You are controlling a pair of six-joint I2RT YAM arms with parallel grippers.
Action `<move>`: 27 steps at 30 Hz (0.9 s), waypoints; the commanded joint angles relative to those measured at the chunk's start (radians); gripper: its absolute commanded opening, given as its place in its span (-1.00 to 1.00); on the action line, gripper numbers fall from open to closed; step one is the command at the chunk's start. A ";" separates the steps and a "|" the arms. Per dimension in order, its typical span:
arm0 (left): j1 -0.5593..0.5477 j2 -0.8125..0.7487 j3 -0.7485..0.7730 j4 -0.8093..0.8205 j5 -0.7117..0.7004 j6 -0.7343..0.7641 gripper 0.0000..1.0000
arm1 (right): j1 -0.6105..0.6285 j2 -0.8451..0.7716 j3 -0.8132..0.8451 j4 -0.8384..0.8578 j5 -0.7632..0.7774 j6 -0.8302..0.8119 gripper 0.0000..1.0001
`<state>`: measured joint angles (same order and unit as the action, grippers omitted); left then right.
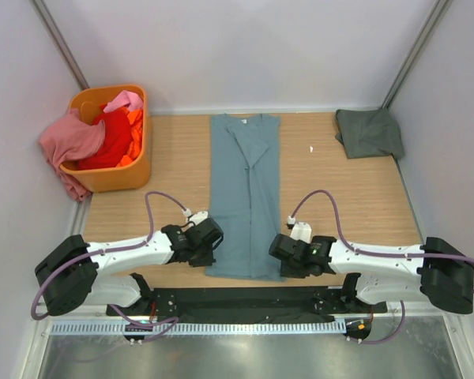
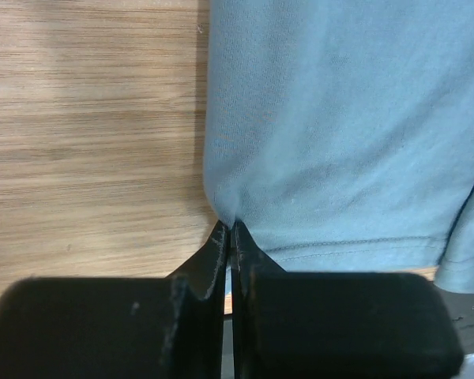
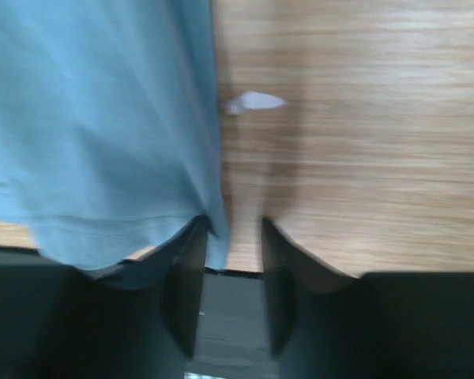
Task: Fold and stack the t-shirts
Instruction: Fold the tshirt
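- Two arms are reaching in from the near edge of the wooden table (image 1: 340, 197). I am viewing them inside a booth with plain white walls (image 1: 261, 47) and slanting metal posts (image 1: 59, 39).
- The blue-teal t-shirt (image 1: 245, 197) is lying lengthwise down the table's middle, with its sides folded in, its collar at the far end and its hem nearest the arms.
- The left gripper (image 2: 229, 233) is pinching that shirt's left edge just above the hem. Its jaws are pressing together and the cloth is puckering at the tips.
- The right gripper (image 3: 233, 237) is sitting at the right hem corner with its jaws parted. The cloth's edge is hanging between them beside one finger, and nothing is clamped.
- The dark grey-green t-shirt (image 1: 369, 133) is resting in the far right corner, well apart from the blue one.
- The orange basket (image 1: 110, 178) is standing in the far left corner, holding the red t-shirt (image 1: 110, 138) and the orange t-shirt (image 1: 134, 130).
- The pink t-shirt (image 1: 71, 142) is draping over the basket's rim and past the table's edge.
- A white scrap (image 1: 311, 148) is lying on bare wood between the two laid-out shirts.
- The right wrist view is blurring, so I cannot tell whether the cloth is touching either finger.
- Both wrist views are cutting off most of the shirt.
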<state>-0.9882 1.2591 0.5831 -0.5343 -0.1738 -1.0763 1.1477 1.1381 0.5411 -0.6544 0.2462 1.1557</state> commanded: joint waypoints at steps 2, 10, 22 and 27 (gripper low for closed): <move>-0.009 0.011 0.000 -0.053 -0.033 -0.025 -1.00 | 0.036 0.028 -0.012 -0.013 0.007 0.062 0.04; -0.024 -0.032 0.001 -0.099 -0.003 -0.045 -0.09 | 0.055 -0.127 0.017 -0.105 0.096 0.111 0.45; -0.056 -0.144 -0.041 -0.147 -0.050 -0.123 0.12 | 0.055 -0.164 -0.093 0.041 0.031 0.144 0.22; -0.064 -0.122 -0.069 -0.041 -0.043 -0.120 0.11 | 0.055 -0.136 -0.128 0.093 0.033 0.150 0.09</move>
<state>-1.0424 1.1252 0.5262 -0.6544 -0.1890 -1.1774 1.1980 0.9855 0.4377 -0.6273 0.2661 1.2781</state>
